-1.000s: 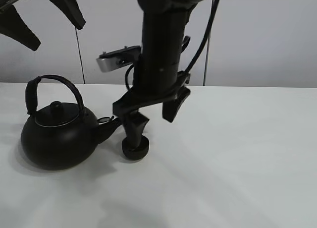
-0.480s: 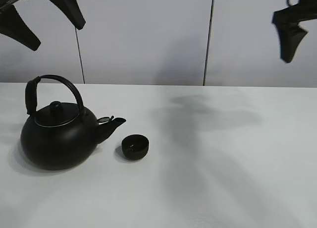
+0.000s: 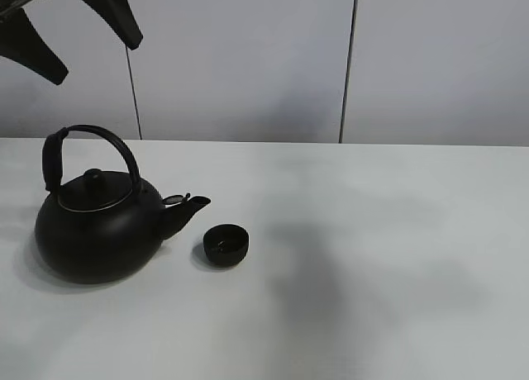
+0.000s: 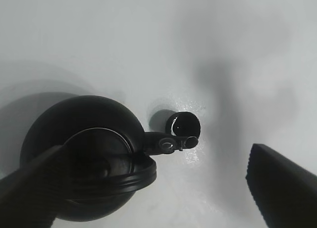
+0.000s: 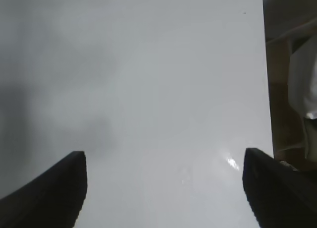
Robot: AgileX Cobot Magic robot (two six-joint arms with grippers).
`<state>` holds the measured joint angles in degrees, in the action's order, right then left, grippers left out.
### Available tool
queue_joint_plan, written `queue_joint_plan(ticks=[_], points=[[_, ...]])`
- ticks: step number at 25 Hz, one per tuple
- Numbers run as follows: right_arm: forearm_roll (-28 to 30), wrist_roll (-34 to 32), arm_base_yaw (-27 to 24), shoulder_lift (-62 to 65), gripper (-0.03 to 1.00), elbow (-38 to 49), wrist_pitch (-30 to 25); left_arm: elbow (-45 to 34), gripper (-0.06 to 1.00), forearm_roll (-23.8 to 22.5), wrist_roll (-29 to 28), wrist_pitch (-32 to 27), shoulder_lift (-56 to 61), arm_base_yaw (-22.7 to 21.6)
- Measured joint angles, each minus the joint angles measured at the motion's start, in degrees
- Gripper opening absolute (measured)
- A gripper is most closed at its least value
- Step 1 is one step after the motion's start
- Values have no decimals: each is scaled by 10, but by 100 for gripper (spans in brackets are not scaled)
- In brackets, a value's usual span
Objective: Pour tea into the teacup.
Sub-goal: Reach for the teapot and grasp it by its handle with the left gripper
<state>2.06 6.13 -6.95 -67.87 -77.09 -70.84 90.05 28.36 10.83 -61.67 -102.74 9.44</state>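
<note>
Exterior high view showing teacup [image 3: 226, 244] sitting upright on worktop [image 3: 397, 256], just beside kettle [image 3: 97, 227] spout [image 3: 192, 205], not touching. Left end effector [image 3: 95, 60] hanging high above kettle, fingers spread wide, gripping nothing. Right end effector [image 5: 163, 156] also spread, empty, facing worktop, showing only in right wrist view. Risks: cup being tiny, stream likely overshooting or splashing if kettle tipping fast; kettle swinging on arched handle [image 3: 103, 136], nudging cup. Nothing standing between left end effector and handle

A white table [image 3: 397, 256] carries a kettle [image 3: 95, 227] beside the teacup [image 3: 226, 244].
</note>
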Motion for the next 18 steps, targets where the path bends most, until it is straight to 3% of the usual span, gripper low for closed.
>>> queue_joint_plan(ticks=[7,11,15,18], points=[[-2,-16,0,422,58,283,27,0,70,0,0,0,0,0],[-2,-16,0,606,58,398,28,0,70,0,0,0,0,0],[-6,-16,0,687,58,472,26,0,70,0,0,0,0,0],[-8,-16,0,689,58,480,30,0,70,0,0,0,0,0]])
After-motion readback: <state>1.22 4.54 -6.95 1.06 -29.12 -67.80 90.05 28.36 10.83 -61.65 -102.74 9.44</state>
